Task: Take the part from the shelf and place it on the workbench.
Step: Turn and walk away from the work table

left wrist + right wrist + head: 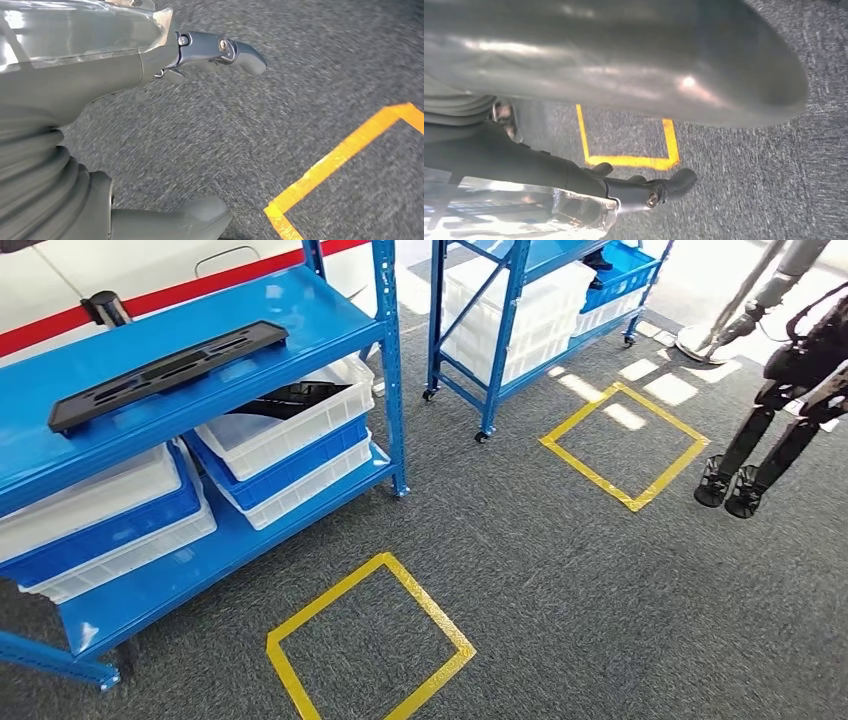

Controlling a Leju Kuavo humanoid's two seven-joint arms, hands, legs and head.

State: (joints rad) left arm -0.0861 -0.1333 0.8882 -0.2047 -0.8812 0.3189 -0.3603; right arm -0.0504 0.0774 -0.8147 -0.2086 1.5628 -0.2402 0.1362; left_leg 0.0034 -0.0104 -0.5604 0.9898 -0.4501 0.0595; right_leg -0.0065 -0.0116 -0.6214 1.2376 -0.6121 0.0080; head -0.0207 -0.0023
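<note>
You are looking at the part (168,375), a long, flat black slotted piece, lying on the top board of the blue shelf (330,335) ahead and to the left. Its long axis is running along the shelf, rising toward the right. Your left hand (150,125) is hanging over the grey carpet, fingers loosely spread and holding nothing; your right hand (614,150) is doing the same. Judging by sides, the left arm is sitting nearer the part.
</note>
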